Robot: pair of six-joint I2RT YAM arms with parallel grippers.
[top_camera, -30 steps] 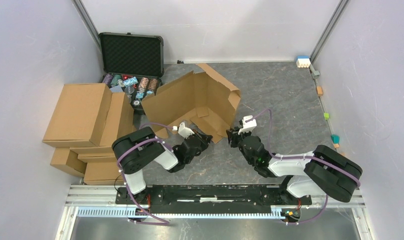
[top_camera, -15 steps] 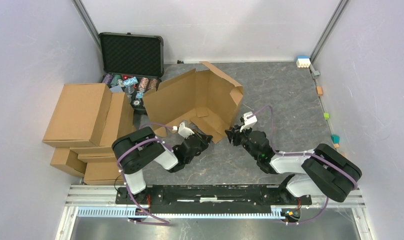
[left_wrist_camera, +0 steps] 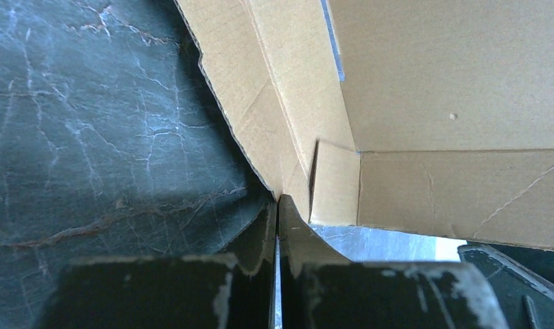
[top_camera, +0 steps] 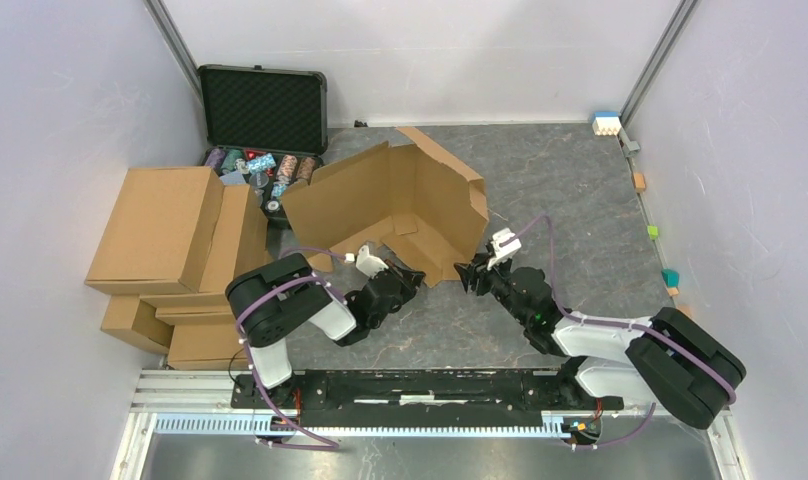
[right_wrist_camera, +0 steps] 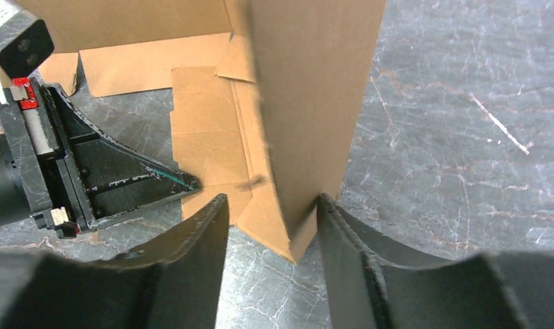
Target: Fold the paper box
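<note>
A: Where is the paper box (top_camera: 400, 205), and which way does it lie?

B: It sits on the table (top_camera: 570, 180), directly ahead of both grippers. It is half raised. The floor part lies flat, a long back wall stands beyond it, and one side wall stands upright at the end ahead of the right gripper (top_camera: 468, 274). The long axis goes crosswise, from ahead of the left gripper (top_camera: 412, 272) to ahead of the right one, a little oblique. The open side faces back toward the grippers.

A: How does the left gripper stand?

B: Its jaws are pressed together on a thin flap at the near edge of the box. In its wrist view the cardboard edge goes in between them.

A: And the right one?

B: Its jaws are apart, and the lower near corner of the side wall is between them. The wall is very close to one jaw, but I cannot tell if they touch.

A: What differs from one second before?

B: The right arm has stretched more and its elbow went outward, to its own right. The top of the side wall has shifted slightly to that same side. The left gripper and its flap have not moved.

A: And around them?

B: Well to the left of the left gripper is a pile of closed cartons (top_camera: 170, 240). Beyond those stands an open black case (top_camera: 263, 105).
</note>
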